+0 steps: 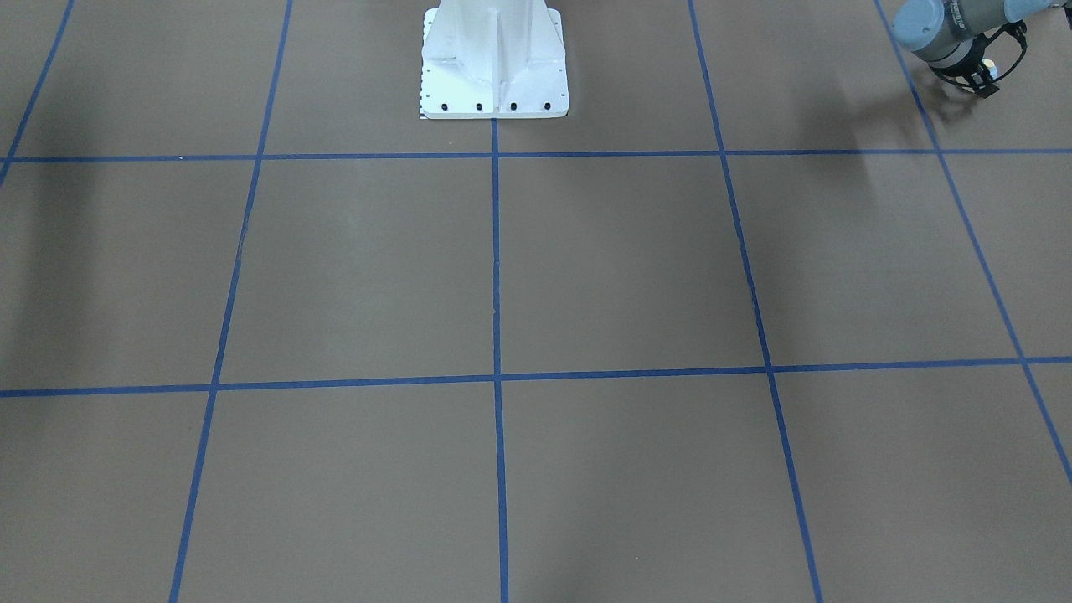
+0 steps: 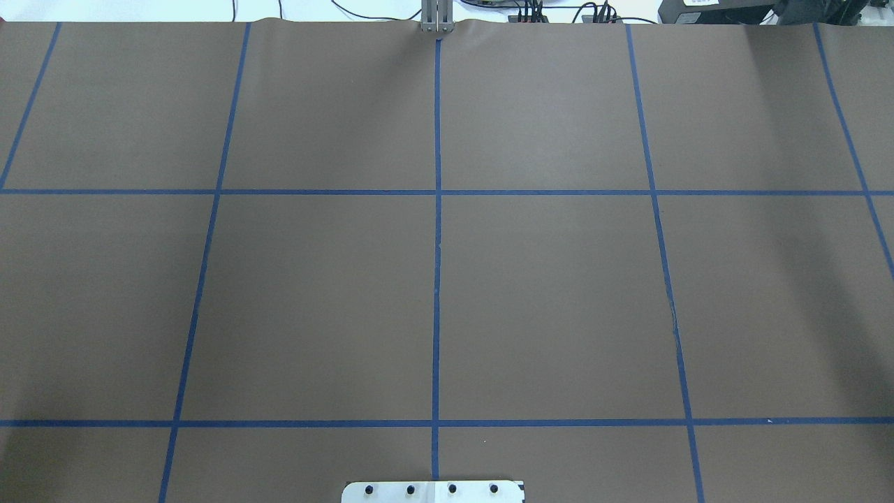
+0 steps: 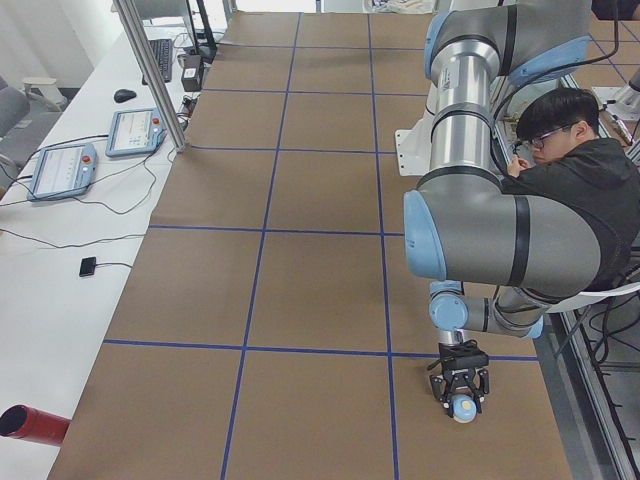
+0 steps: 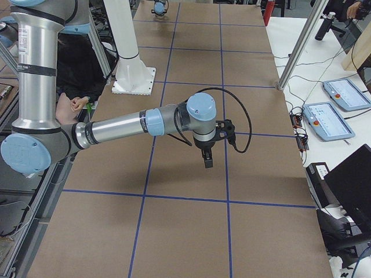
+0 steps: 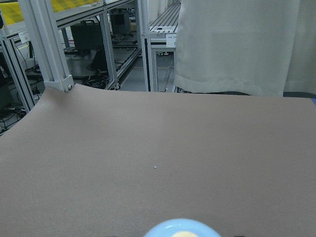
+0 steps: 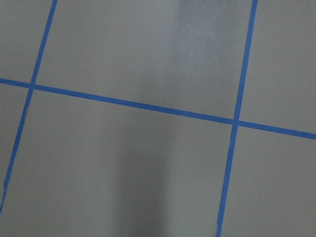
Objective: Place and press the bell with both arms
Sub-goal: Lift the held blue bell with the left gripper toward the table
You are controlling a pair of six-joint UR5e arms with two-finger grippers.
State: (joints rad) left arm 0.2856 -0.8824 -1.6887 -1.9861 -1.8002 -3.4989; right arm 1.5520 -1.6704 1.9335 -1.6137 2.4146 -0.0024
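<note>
My left hand (image 3: pixel 461 396) clasps the smooth, light-blue domed bell (image 3: pixel 462 409) near the matte brown, blue-gridded desk's (image 3: pixel 300 290) edge; whether my right hand (image 4: pixel 207 161) is parted, I cannot tell.

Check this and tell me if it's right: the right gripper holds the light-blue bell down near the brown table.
Wrong arm. The left gripper holds the bell down near the brown table; the exterior left view shows it on the near arm. The right gripper carries no bell in the exterior right view.

Qty: 2 arms (image 4: pixel 116 130), 1 bell (image 3: pixel 462 408), 2 pendants (image 3: pixel 62 168), 1 pedestal (image 1: pixel 494 75).
</note>
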